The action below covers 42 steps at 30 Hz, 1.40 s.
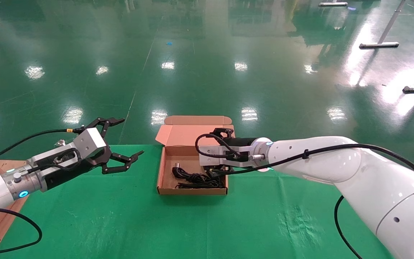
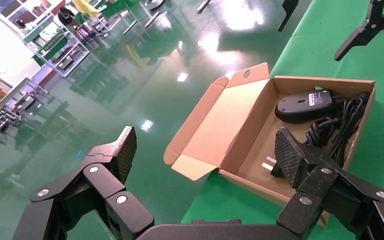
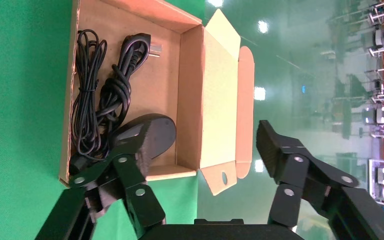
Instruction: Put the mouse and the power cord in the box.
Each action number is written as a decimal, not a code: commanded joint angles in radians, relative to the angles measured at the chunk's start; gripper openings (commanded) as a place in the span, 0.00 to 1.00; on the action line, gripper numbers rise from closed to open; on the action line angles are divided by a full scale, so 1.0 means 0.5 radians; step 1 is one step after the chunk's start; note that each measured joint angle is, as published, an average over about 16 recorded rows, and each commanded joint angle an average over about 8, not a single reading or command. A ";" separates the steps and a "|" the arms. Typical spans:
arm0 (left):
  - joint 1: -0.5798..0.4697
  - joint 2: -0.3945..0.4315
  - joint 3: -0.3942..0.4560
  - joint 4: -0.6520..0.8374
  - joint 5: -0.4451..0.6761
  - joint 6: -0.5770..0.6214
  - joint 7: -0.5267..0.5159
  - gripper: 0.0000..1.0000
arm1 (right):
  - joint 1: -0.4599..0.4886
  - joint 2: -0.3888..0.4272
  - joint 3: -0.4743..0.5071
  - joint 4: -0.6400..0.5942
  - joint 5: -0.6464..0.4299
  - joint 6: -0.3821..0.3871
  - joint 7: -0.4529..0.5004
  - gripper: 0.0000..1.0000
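Lying apparently under right gripper (image 1: 225, 135): mouse (image 3: 147, 133).

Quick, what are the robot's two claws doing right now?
Left gripper: open, holding nothing.
Right gripper: open over the box, holding nothing.

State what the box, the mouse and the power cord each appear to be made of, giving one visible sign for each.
Box: most likely cardboard, matte tan; it shows folded flaps and raw cut edges.
Mouse: probably hard plastic, smooth black with a slight sheen and a pale label.
Power cord: seemingly rubbery plastic sheathing, dull black and bending in loose loops, with bright metal-looking plug pins.
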 commanded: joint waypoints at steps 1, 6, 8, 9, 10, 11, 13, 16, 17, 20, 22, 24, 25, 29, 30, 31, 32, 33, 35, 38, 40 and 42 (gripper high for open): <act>0.002 -0.001 -0.002 -0.004 0.000 0.001 -0.004 1.00 | -0.004 0.005 0.007 0.004 0.004 -0.006 0.003 1.00; 0.066 -0.063 -0.071 -0.193 0.015 0.046 -0.185 1.00 | -0.086 0.118 0.136 0.116 0.112 -0.143 0.081 1.00; 0.094 -0.090 -0.102 -0.278 0.022 0.066 -0.267 1.00 | -0.123 0.168 0.194 0.166 0.160 -0.204 0.115 1.00; 0.109 -0.104 -0.118 -0.321 0.026 0.076 -0.308 1.00 | -0.142 0.193 0.223 0.191 0.185 -0.235 0.133 1.00; 0.124 -0.118 -0.134 -0.364 0.029 0.086 -0.350 1.00 | -0.161 0.219 0.253 0.217 0.209 -0.266 0.151 1.00; 0.138 -0.132 -0.149 -0.406 0.032 0.096 -0.390 1.00 | -0.179 0.244 0.281 0.241 0.233 -0.297 0.168 1.00; 0.167 -0.160 -0.181 -0.493 0.039 0.117 -0.473 1.00 | -0.217 0.295 0.340 0.292 0.282 -0.359 0.203 1.00; 0.211 -0.202 -0.228 -0.621 0.050 0.147 -0.596 1.00 | -0.272 0.371 0.427 0.368 0.355 -0.452 0.256 1.00; 0.225 -0.215 -0.243 -0.663 0.053 0.157 -0.636 1.00 | -0.291 0.395 0.456 0.392 0.379 -0.482 0.273 1.00; 0.268 -0.257 -0.290 -0.791 0.063 0.188 -0.759 1.00 | -0.346 0.471 0.543 0.468 0.452 -0.575 0.326 1.00; 0.298 -0.285 -0.322 -0.878 0.070 0.208 -0.842 1.00 | -0.384 0.523 0.602 0.519 0.502 -0.637 0.361 1.00; 0.327 -0.313 -0.353 -0.963 0.077 0.228 -0.924 1.00 | -0.421 0.573 0.660 0.569 0.550 -0.699 0.396 1.00; 0.341 -0.327 -0.369 -1.006 0.080 0.239 -0.965 1.00 | -0.440 0.599 0.690 0.595 0.575 -0.730 0.414 1.00; 0.399 -0.382 -0.431 -1.176 0.094 0.279 -1.129 1.00 | -0.514 0.699 0.805 0.695 0.672 -0.853 0.483 1.00; 0.414 -0.396 -0.447 -1.219 0.097 0.289 -1.170 1.00 | -0.533 0.725 0.835 0.720 0.696 -0.884 0.501 1.00; 0.428 -0.411 -0.463 -1.263 0.101 0.300 -1.212 1.00 | -0.552 0.751 0.865 0.746 0.721 -0.916 0.519 1.00; 0.442 -0.424 -0.478 -1.304 0.104 0.310 -1.252 1.00 | -0.570 0.775 0.893 0.770 0.745 -0.946 0.536 1.00; 0.457 -0.438 -0.494 -1.348 0.108 0.320 -1.293 1.00 | -0.589 0.801 0.922 0.796 0.769 -0.977 0.554 1.00; 0.486 -0.466 -0.525 -1.433 0.114 0.340 -1.375 1.00 | -0.626 0.851 0.980 0.846 0.818 -1.038 0.589 1.00; 0.529 -0.507 -0.572 -1.561 0.125 0.371 -1.498 1.00 | -0.681 0.927 1.067 0.921 0.891 -1.131 0.641 1.00; 0.559 -0.536 -0.604 -1.647 0.132 0.391 -1.581 1.00 | -0.719 0.978 1.126 0.972 0.940 -1.193 0.677 1.00; 0.588 -0.563 -0.635 -1.732 0.138 0.411 -1.662 1.00 | -0.756 1.028 1.184 1.022 0.988 -1.255 0.711 1.00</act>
